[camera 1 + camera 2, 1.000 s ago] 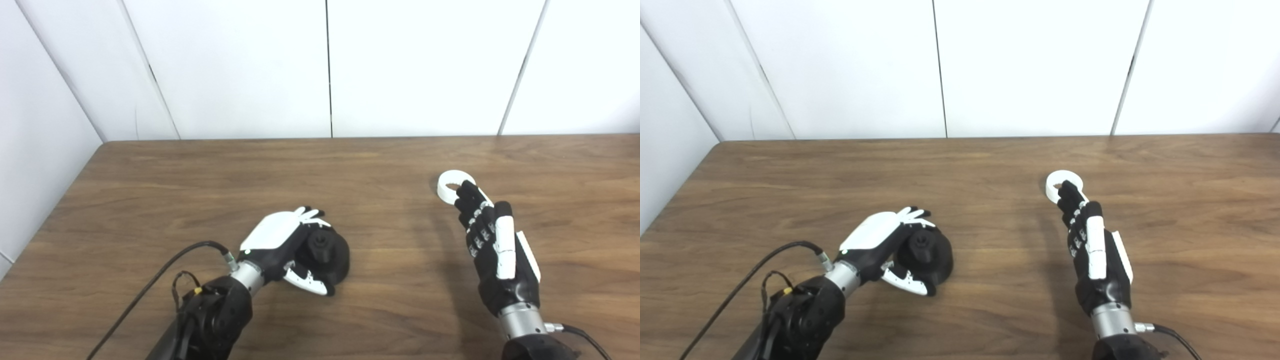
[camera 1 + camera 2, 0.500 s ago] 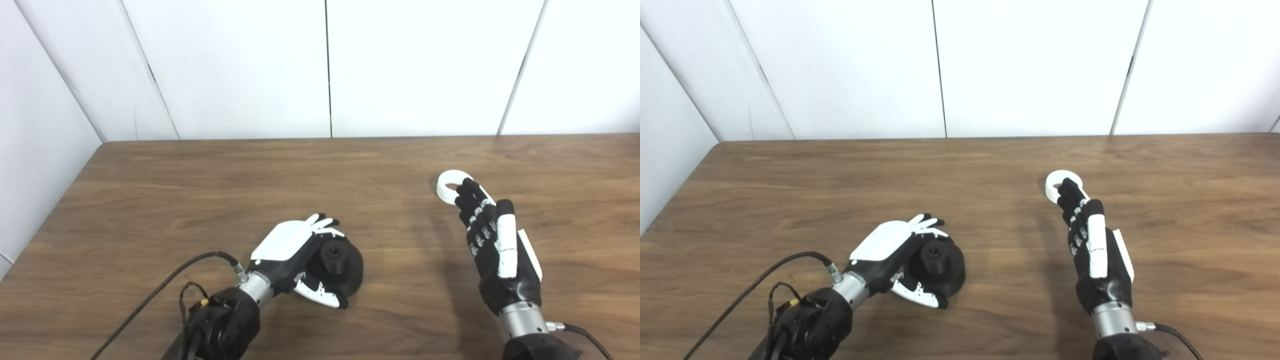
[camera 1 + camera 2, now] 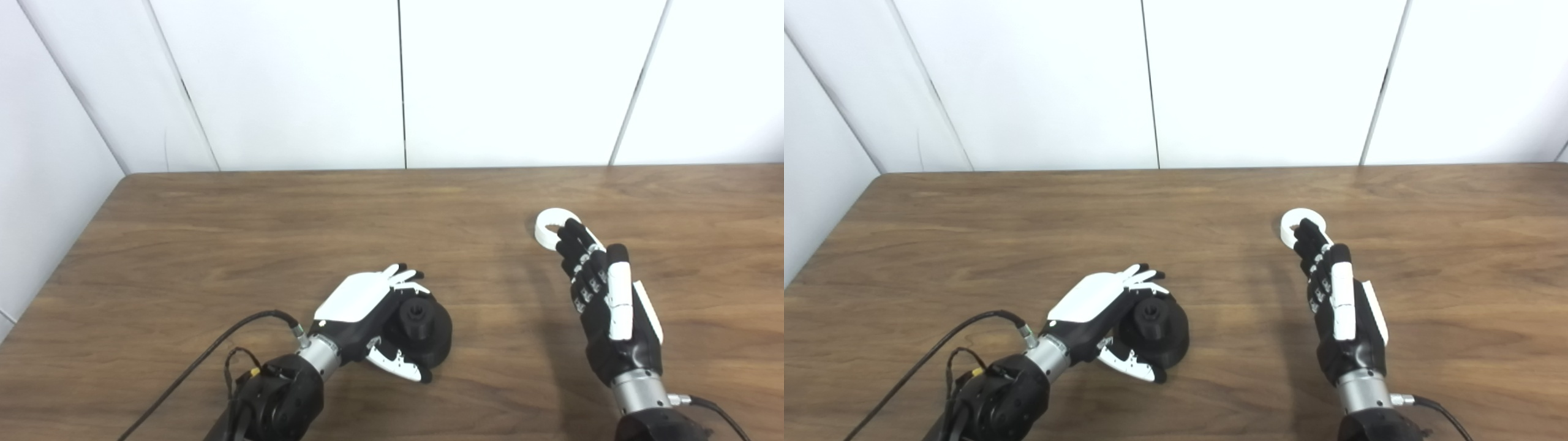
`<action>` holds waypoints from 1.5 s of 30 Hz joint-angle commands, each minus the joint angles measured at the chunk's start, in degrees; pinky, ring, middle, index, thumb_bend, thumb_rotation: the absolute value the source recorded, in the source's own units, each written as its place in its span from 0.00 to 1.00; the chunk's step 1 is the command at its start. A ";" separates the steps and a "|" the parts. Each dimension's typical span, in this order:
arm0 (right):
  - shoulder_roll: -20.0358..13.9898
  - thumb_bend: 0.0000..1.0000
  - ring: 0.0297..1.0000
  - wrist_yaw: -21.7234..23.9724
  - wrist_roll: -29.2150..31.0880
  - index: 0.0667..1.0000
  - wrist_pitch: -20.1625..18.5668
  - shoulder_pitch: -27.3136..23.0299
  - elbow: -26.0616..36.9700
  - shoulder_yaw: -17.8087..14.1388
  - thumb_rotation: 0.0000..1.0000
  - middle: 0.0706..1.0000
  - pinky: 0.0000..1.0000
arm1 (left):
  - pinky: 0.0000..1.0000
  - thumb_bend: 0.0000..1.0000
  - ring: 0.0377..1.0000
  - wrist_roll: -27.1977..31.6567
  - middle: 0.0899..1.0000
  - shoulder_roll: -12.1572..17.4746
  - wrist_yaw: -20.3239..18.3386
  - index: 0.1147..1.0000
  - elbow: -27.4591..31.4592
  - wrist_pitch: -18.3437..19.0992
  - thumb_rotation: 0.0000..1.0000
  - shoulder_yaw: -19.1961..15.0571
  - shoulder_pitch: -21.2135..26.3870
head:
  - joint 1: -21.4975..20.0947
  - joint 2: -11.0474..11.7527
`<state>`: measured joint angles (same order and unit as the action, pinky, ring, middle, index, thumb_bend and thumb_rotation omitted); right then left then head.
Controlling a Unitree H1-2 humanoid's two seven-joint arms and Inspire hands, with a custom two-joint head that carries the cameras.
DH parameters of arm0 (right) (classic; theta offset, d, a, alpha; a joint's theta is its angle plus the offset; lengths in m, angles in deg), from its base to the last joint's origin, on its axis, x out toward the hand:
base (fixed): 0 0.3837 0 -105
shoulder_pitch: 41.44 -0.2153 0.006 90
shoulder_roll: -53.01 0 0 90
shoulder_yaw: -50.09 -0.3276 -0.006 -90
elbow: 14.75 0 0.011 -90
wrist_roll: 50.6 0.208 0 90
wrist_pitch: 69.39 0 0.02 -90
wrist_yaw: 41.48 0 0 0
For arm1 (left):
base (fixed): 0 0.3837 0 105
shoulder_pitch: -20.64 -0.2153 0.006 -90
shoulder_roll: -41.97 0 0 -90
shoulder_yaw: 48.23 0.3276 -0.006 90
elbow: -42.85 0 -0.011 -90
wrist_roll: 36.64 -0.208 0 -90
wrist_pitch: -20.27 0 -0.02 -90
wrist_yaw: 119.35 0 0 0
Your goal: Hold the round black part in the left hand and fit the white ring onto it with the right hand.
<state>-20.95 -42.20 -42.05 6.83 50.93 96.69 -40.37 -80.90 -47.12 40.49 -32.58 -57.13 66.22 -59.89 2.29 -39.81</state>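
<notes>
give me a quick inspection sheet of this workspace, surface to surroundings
surface: wooden table, bare apart from the job's things.
job's things: round black part rests on the table, central boss up; white ring lies flat, far right, apart from it.
clutter: nothing seen.
hands: left hand wrapped around the black part, fingers behind it, thumb in front; right hand held edge-up, fingers together, fingertips at the ring's near edge, no grasp seen.
cables: black cable loops from the left wrist to the bottom edge; a short one leaves the right wrist.
surroundings: white wall panels behind and to the left.
</notes>
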 commanded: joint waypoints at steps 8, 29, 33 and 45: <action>0.75 0.59 0.95 0.23 0.22 0.88 0.77 0.77 1.68 0.36 1.00 0.91 1.00 | 0.95 0.98 1.00 0.24 0.94 0.29 -0.87 0.74 1.89 -0.54 0.33 -0.76 0.53 | 0.23 -0.15; 0.29 0.60 0.95 0.51 0.54 0.89 0.24 0.63 1.48 0.13 1.00 0.91 1.00 | 0.94 1.00 1.00 4.17 0.95 -0.05 -4.73 0.84 4.20 4.24 0.30 -5.67 0.68 | 0.59 -0.44; 0.22 0.60 0.95 0.58 0.63 0.89 0.12 0.60 1.56 0.11 1.00 0.90 1.00 | 0.94 1.00 1.00 4.20 0.95 0.16 -4.66 0.84 4.06 4.39 0.30 -5.93 0.65 | 0.71 -0.49; -0.32 0.62 0.95 0.92 0.59 0.89 -0.04 0.68 2.12 0.05 1.00 0.91 1.00 | 0.95 1.00 1.00 3.19 0.96 0.58 -5.46 0.82 3.53 5.39 0.28 -5.54 0.64 | 0.98 -0.86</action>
<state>-21.09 -41.97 -41.74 5.79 50.93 96.70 -40.36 -76.93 -47.28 34.99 -30.35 -52.12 60.96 -60.77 3.25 -40.61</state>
